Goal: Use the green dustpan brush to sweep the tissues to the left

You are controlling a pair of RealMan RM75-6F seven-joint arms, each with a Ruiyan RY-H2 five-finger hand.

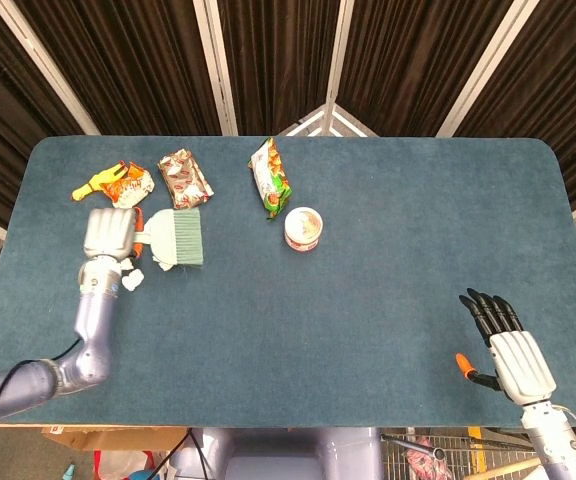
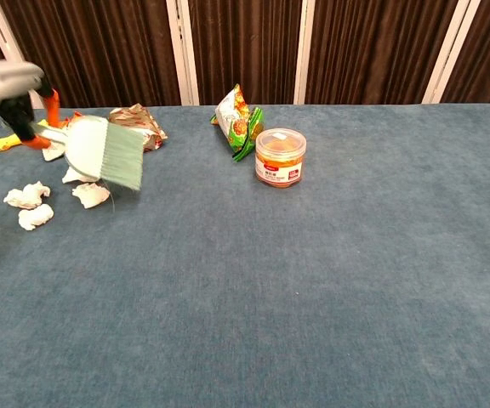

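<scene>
**No legible text**

The jar (image 2: 280,157) carried a red-and-white label and the snack packets (image 2: 238,121) bore printed designs, but every word on them was too small and blurred to read.

The left hand (image 2: 2,89) shows blurred — cut by the chest view's edge.
</scene>
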